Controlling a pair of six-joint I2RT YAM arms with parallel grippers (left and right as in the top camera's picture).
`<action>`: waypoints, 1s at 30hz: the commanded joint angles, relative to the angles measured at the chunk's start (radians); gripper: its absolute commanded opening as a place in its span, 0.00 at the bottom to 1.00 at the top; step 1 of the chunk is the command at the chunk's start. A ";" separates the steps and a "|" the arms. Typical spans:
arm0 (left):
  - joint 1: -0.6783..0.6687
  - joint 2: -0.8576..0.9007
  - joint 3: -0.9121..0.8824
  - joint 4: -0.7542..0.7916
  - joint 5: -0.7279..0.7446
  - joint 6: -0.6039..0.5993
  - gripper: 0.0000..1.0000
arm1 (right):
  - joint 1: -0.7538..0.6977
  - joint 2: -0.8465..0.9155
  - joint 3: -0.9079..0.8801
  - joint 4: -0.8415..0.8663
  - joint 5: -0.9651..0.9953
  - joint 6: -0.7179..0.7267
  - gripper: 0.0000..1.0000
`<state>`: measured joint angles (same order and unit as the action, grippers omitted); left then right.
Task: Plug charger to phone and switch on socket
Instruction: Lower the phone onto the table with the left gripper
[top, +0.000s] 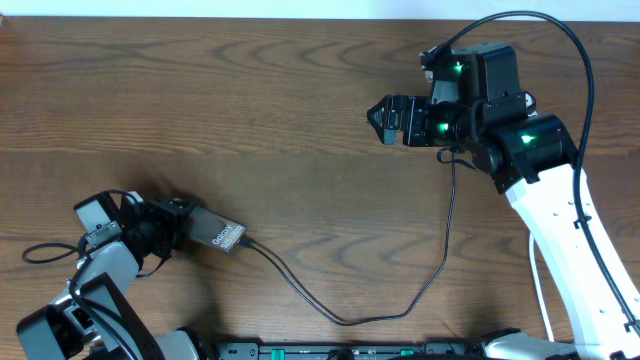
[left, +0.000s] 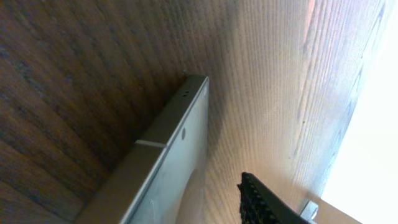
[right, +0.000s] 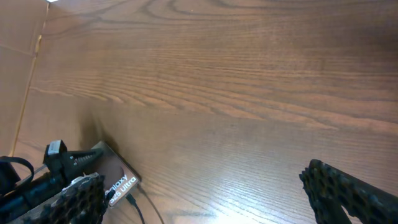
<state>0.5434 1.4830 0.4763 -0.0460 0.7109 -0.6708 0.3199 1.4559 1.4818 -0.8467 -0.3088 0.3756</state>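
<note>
The phone (top: 225, 237) is tilted up at the lower left of the table, its "Galaxy Ultra" lettering facing up. The charger (top: 345, 318), a thin black cable, has its plug tip at the phone's right end and loops across the table up towards the right arm. My left gripper (top: 192, 226) straddles the phone's left end. In the left wrist view one finger (left: 258, 202) stands apart from the phone's (left: 168, 162) grey side, so the jaws look open. My right gripper (top: 384, 118) hangs open and empty over the upper right, facing the phone (right: 118, 180). The socket is out of view.
The right arm's white link (top: 560, 250) runs down the right edge. Dark equipment (top: 350, 352) lines the table's front edge. A loose black cable loop (top: 40, 252) lies by the left arm. Bare brown wood (top: 250, 90) fills the rest.
</note>
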 joint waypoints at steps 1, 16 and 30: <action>0.004 0.020 -0.015 -0.030 -0.095 0.016 0.51 | 0.010 -0.003 0.007 -0.002 0.011 -0.002 0.99; 0.004 0.020 -0.015 -0.093 -0.104 0.016 0.75 | 0.012 -0.003 0.007 -0.003 0.011 -0.002 0.99; 0.004 0.020 -0.015 -0.246 -0.239 0.016 0.76 | 0.037 -0.003 0.007 -0.003 0.023 -0.003 0.99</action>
<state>0.5426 1.4502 0.5262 -0.2222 0.6872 -0.6598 0.3511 1.4559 1.4818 -0.8482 -0.2943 0.3756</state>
